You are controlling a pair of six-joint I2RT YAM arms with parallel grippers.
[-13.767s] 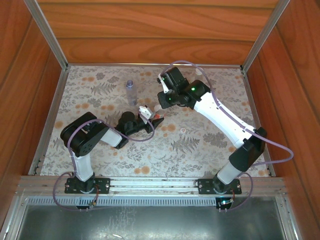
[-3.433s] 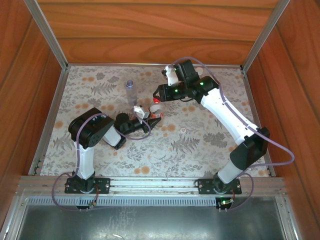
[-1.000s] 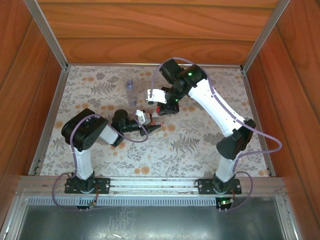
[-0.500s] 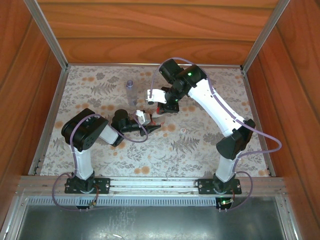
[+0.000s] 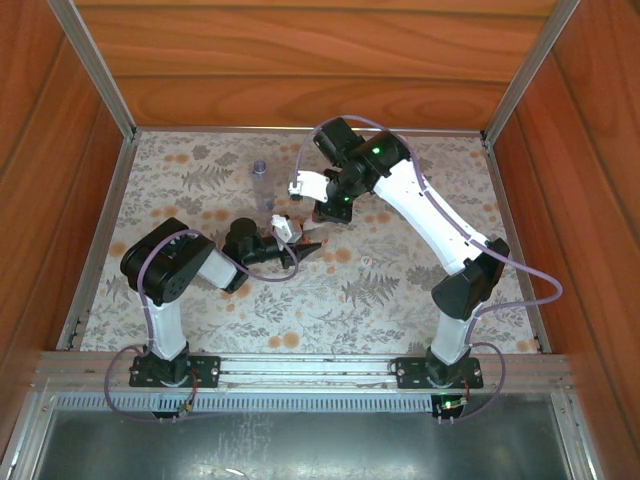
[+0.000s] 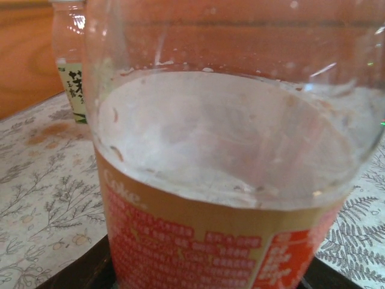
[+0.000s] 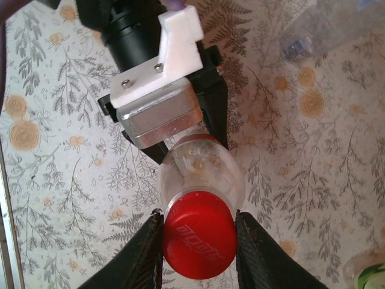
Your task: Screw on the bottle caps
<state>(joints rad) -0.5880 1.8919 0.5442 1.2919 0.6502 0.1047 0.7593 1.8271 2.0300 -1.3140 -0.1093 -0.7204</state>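
Your right gripper [image 7: 200,248] is clenched on the red cap [image 7: 198,241], a finger pressed to each side of it. Your left gripper [image 7: 194,141] grasps the red-labelled bottle [image 7: 201,174] round its body. That bottle stands upright near the middle of the floral table [image 5: 200,300]. I judge the left arm is bracing it against twisting while the right comes down from above to turn the cap.

The cap sits on the neck and hides it, so you cannot tell whether the thread has caught or how far down it is. In the left wrist view the bottle is so close that its top and base are cut off, and the jaws are just dark edges at the bottom.

Behind it stands the green-labelled bottle [image 6: 71,66], its top cut off too. The bluish bottle [image 5: 260,185] stands apart toward the far wall. A pale speck [image 5: 365,261] on the table may be another cap, but it is too small to tell.
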